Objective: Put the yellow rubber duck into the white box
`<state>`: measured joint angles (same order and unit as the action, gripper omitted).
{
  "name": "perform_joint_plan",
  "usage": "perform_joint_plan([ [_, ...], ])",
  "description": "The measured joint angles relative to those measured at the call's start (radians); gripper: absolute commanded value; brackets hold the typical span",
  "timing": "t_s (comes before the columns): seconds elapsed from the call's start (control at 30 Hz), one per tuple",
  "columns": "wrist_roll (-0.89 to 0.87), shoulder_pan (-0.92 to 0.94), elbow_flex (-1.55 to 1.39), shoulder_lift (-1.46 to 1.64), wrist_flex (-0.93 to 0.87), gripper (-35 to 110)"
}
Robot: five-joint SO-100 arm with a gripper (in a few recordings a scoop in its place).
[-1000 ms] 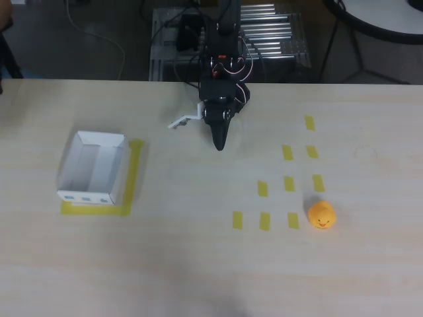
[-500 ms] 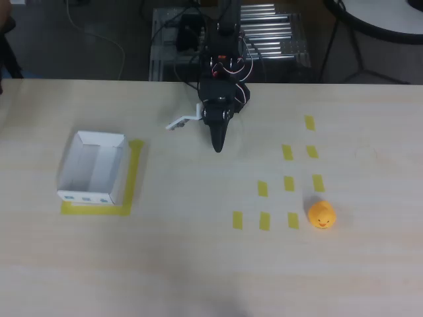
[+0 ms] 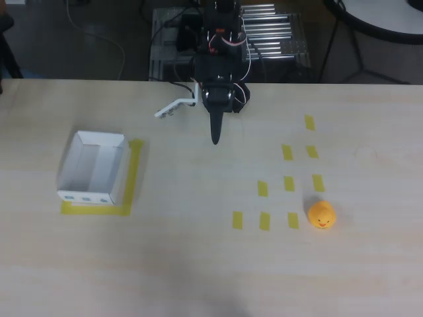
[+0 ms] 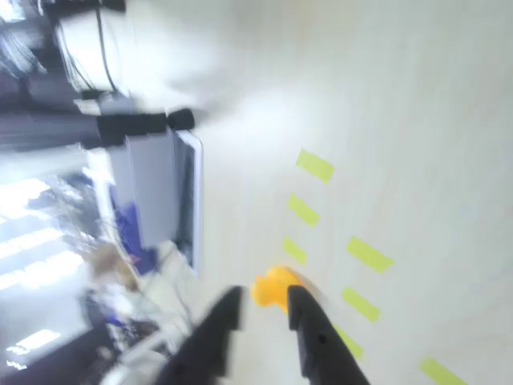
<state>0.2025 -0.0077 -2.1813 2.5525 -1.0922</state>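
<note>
We see a pale wood-grain desk [image 3: 198,264] carrying every item. The black arm [image 3: 220,46] reaches in from the far edge in the overhead view, and its end effector [image 3: 192,125] sits above the desk near that edge, barely open: the dark fingers point toward the near side, and the white camera mount sticks out to the left of them. In the blurred wrist view the end effector [image 4: 260,317] shows two dark fingers with a gap between them, and nothing lies in that gap.

The white box [image 3: 92,167] stands open-topped and empty, well apart from the end effector, to its left and nearer the front edge, on a yellow tape outline [image 3: 134,178].

Yellow tape strips [image 3: 289,183] lie in rows to the right of the end effector.

The yellow rubber duck [image 3: 321,215] rests on the desk, well apart from the end effector, right of it and toward the front, just beside the strips. In the wrist view the duck [image 4: 272,285] appears beyond the fingertips.
</note>
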Motion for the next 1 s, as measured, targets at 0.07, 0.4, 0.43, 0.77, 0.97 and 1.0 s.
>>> perform_joint_plan([
  [0.07,0.061,-0.028,0.118,-0.094,-0.074,37],
  [0.4,0.255,-0.167,0.537,-0.586,-0.333,62],
  [0.43,0.265,-0.187,0.577,-0.637,-0.353,63],
  [0.77,0.249,-0.344,1.114,-1.08,-0.558,66],
  [0.97,0.227,-0.38,1.376,-1.316,-0.609,66],
  [1.0,0.227,-0.388,1.407,-1.356,-0.612,67],
])
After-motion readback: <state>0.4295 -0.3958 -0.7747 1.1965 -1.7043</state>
